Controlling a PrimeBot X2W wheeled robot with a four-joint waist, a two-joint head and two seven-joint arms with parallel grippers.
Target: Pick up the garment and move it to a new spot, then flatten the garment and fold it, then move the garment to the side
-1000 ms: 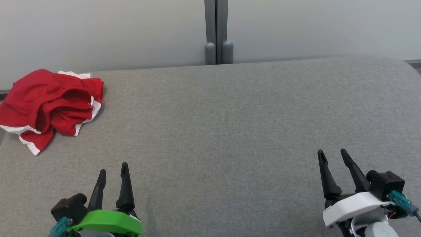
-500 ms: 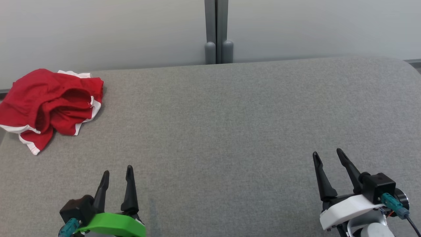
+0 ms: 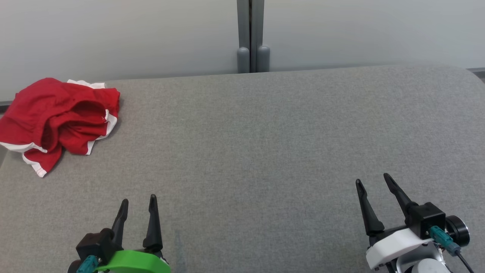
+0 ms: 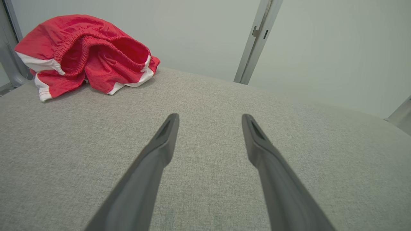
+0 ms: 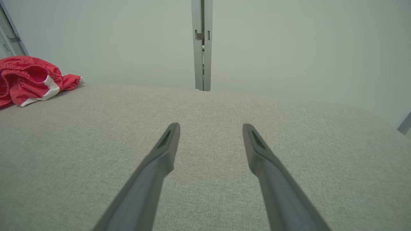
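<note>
I have a broad grey fabric-covered surface [image 3: 265,132] in front of me, running back to a pale panelled wall [image 3: 113,34] with a grey post [image 3: 250,34] at its middle. The garment [image 3: 60,117], a pair of red shorts with white trim, lies crumpled in a heap at the far left corner of that surface, right at its edge and well apart from both arms. My left gripper [image 3: 139,199] sits low at the near left, jaws wide apart and holding nothing. My right gripper [image 3: 372,179] is at the near right, equally wide open and empty, and both are over bare grey cloth. I judge the shorts to be light, limp and thin, so they will sag and drape from whichever point I pinch. They may also drag on the grey cover rather than slide. In the left wrist view the gathered elastic waistband [image 4: 112,40] stands up as a ridge at the top of the heap. That looks the best hold, thicker and firmer than the thin leg with its white hem [image 4: 41,64]. The left arm is the nearer one for the reach.
</note>
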